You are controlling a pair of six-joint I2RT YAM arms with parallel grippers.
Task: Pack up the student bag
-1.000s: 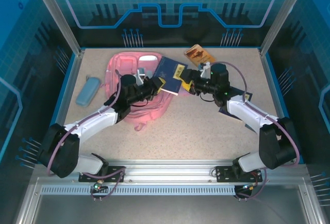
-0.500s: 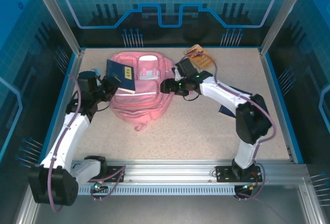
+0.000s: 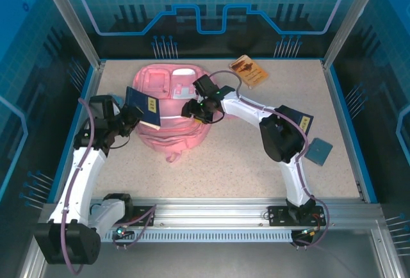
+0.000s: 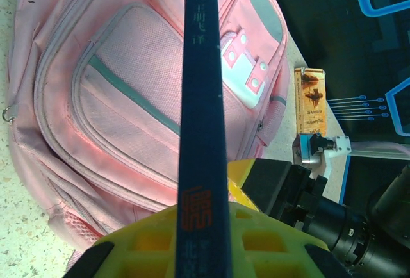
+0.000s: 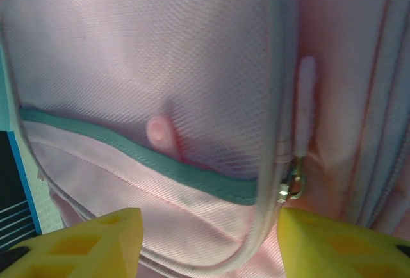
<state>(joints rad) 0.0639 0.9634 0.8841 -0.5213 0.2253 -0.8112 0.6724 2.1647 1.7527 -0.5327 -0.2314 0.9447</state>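
Left end effector point(image 4: 202, 230) pinches blue book point(image 4: 202, 98); right end effector point(image 5: 208, 239), spread, has seemingly reached student bag point(image 5: 160, 60).

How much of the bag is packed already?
Nothing looks packed yet: the student bag seems zipped. The left hand grips a blue book at its edge, and the open right hand hovers at a zipper pull. The brown book waits on the table.

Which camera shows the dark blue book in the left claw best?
The top external view: the dark blue book shows its cover, tilted at the left edge of the student bag. The left wrist view sees its spine edge-on. The right wrist view faces the bag's pocket.
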